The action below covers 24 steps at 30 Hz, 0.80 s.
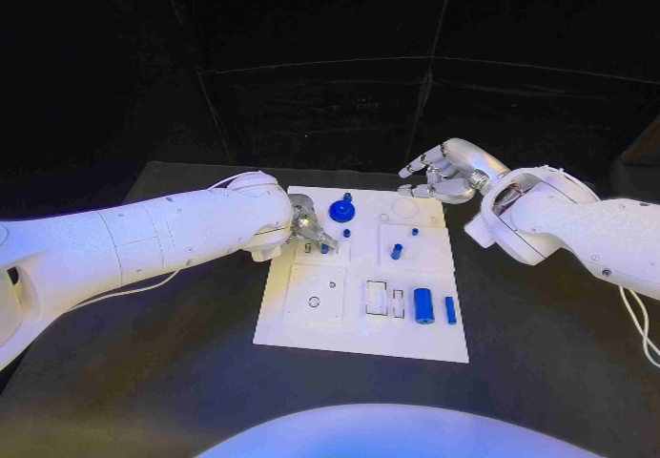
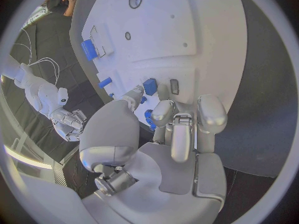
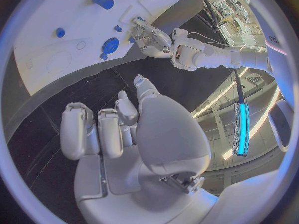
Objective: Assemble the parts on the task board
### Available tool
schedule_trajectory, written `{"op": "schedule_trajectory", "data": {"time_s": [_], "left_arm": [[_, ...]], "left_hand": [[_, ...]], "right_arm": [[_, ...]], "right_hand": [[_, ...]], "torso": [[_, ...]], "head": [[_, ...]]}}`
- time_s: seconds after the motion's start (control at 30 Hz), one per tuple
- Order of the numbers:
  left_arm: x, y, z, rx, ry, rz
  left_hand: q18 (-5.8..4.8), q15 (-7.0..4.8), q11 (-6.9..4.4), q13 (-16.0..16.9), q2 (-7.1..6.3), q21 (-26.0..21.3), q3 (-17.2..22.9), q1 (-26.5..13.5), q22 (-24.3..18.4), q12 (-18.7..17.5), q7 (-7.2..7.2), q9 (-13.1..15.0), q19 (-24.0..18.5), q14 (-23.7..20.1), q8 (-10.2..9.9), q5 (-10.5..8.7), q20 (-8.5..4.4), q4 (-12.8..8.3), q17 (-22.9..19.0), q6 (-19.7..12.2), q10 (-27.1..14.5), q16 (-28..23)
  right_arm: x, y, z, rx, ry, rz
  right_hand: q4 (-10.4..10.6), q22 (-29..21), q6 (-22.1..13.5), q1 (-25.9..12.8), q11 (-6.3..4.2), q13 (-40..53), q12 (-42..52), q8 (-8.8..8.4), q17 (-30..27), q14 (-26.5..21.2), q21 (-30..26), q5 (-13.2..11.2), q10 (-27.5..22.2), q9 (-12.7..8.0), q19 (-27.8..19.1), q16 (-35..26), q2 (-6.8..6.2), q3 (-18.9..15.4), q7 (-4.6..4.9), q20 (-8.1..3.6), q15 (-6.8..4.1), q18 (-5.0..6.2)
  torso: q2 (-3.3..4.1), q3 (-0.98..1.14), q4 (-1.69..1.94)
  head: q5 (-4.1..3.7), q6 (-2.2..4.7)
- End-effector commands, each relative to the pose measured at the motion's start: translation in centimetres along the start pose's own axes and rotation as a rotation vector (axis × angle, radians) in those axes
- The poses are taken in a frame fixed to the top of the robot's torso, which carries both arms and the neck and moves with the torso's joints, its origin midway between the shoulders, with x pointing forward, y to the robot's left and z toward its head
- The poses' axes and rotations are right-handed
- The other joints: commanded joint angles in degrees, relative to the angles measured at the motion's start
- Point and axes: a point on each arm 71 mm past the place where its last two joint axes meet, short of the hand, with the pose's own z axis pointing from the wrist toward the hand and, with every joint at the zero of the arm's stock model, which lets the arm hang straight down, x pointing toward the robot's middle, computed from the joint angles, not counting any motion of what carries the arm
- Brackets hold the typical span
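— Where's the task board (image 1: 360,329)?
— On the black tabletop (image 1: 152,382), blue parts (image 1: 423,305) lying on it.
— The left hand (image 1: 311,232)?
— Over the board's far-left area, fingertips just above a small blue part (image 2: 150,86).
— The right hand (image 1: 443,172)?
— Just beyond the board's far-right corner, fingers loosely curled, holding nothing.

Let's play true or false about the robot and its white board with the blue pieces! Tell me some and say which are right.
1. The left robot hand is over the task board. True.
2. The right robot hand holds a blue piece. False: it holds nothing, beside the board's far corner.
3. A blue cylinder lies on the board. True.
4. The board is round. False: it is rectangular.
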Motion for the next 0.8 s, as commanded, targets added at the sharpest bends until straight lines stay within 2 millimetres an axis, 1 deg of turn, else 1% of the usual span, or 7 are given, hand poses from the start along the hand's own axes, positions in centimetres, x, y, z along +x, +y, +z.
{"op": "schedule_trajectory", "data": {"time_s": [0.03, 0.2, 0.33, 0.47, 0.6, 0.67, 0.8], "left_arm": [[-0.3, 0.2, 0.0, -0.008, -0.017, -0.023], [-0.8, 0.5, -0.3, 0.004, -0.035, -0.054], [-2.0, 0.2, -0.9, 0.034, -0.056, -0.101], [-3.8, -0.1, -1.7, 0.051, -0.065, -0.115], [-5.6, 0.3, -2.2, 0.035, -0.075, -0.117], [-6.3, 0.6, -2.2, 0.022, -0.078, -0.116], [-7.8, 1.4, -1.8, -0.009, -0.072, -0.109]], "left_hand": [[-0.64, -0.44, -0.22, 0.0, -0.15, 0.0, -1.8, -0.8, -0.1, 0.1, -0.21, 0.1, 0.2, 6.1, 0.2, -0.21, -0.1, 1.0, 15.1, 0.1, 0.0, 0.2], [-0.59, -0.68, -0.24, -0.3, -0.07, -0.4, -7.1, 0.1, -0.6, -0.1, -0.31, 0.5, -0.1, 6.1, 0.3, -0.22, -0.31, 3.7, 15.1, -0.5, -0.3, 0.2], [-0.38, -0.42, -0.11, -0.8, 1.08, -1.2, -13.8, 2.2, -1.5, -0.5, 0.03, 0.9, -0.6, 6.1, 0.2, -0.23, -0.3, 7.7, 15.1, -1.5, -0.9, 0.2], [-0.17, -0.18, 0.29, -1.8, 2.04, -2.1, -16.5, 2.9, -2.7, -1.3, 0.49, 0.6, -1.3, 5.9, -0.6, -0.22, -0.11, 7.7, 14.4, -2.7, -1.7, -0.2], [-0.13, 0.39, 1.03, -3.0, 4.12, -2.5, -16.7, 6.4, -3.0, -2.3, 1.32, -0.2, -1.5, 5.7, -2.1, -0.19, 0.35, 7.2, 13.6, -4.5, -2.8, -0.5], [-0.14, 0.52, 1.15, -3.0, 4.52, -2.5, -16.7, 7.1, -3.0, -2.2, 1.47, -0.4, -1.5, 5.7, -2.3, -0.18, 0.46, 7.1, 13.6, -4.6, -2.9, -0.6], [-0.04, 1.07, 1.79, -3.6, 5.67, -2.9, -16.7, 10.3, -3.4, -2.6, 2.25, -1.8, -1.7, 5.6, -4.0, -0.14, 1.01, 6.2, 13.2, -5.7, -3.5, -0.8]], "right_arm": [[0.0, 0.1, 0.0, -0.002, 0.005, 0.001], [-0.1, 0.0, 0.0, 0.0, 0.004, 0.0], [-0.1, -0.1, 0.1, 0.002, 0.001, -0.001], [-0.2, -0.2, 0.1, 0.005, 0.0, -0.002], [-0.2, -0.3, 0.1, 0.006, -0.001, -0.003], [-0.2, -0.3, 0.1, 0.007, -0.001, -0.003], [-0.3, -0.3, 0.1, 0.008, -0.001, -0.003]], "right_hand": [[-0.2, -0.1, 0.2, 0.0, 0.07, -0.1, -0.4, 0.26, 2.6, 3.0, -0.2, 0.2, -0.4, -0.1, -0.5, -0.2, 0.3, -0.1, 0.12, -0.08, -0.41, 1.06], [-0.2, -0.1, 0.2, 0.0, 0.07, -0.1, -0.4, 0.26, 2.6, 3.0, -0.2, 0.2, -0.4, -0.1, -0.5, -0.2, 0.3, -0.1, 0.12, -0.08, -0.41, 1.06], [-0.2, -0.2, 0.1, -0.1, 0.08, -0.1, -0.5, 0.25, 2.6, 2.9, -0.3, 0.1, -0.5, -0.1, -0.5, -0.3, 0.28, -0.2, 0.13, -0.08, -0.4, 1.09], [-0.2, -0.2, 0.1, -0.1, 0.08, -0.1, -0.5, 0.25, 2.6, 2.9, -0.3, 0.1, -0.5, -0.1, -0.5, -0.3, 0.28, -0.2, 0.13, -0.08, -0.4, 1.09], [-0.2, -0.2, 0.1, -0.1, 0.08, -0.1, -0.5, 0.25, 2.6, 2.9, -0.3, 0.1, -0.5, -0.1, -0.5, -0.3, 0.28, -0.2, 0.13, -0.08, -0.4, 1.09], [-0.2, -0.2, 0.1, -0.1, 0.08, -0.1, -0.5, 0.25, 2.6, 2.9, -0.3, 0.1, -0.5, -0.1, -0.5, -0.3, 0.28, -0.2, 0.13, -0.08, -0.4, 1.09], [-0.2, -0.2, 0.1, -0.1, 0.09, -0.1, -0.4, 0.24, 2.6, 3.0, -0.3, 0.0, -0.4, -0.1, -0.5, -0.2, 0.28, -0.2, 0.13, -0.08, -0.4, 1.08]], "torso": [[0.01, -0.04, 0.02], [-0.02, -0.04, 0.06], [-0.08, 0.0, 0.1], [-0.03, -0.04, 0.06], [0.07, 0.09, 0.0], [0.05, 0.13, 0.02], [0.03, 0.02, 0.04]], "head": [[-0.06, 0.08], [-0.17, 0.21], [-0.15, 0.43], [-0.07, 0.57], [0.1, 0.93], [0.05, 0.99], [0.02, 1.0]]}}
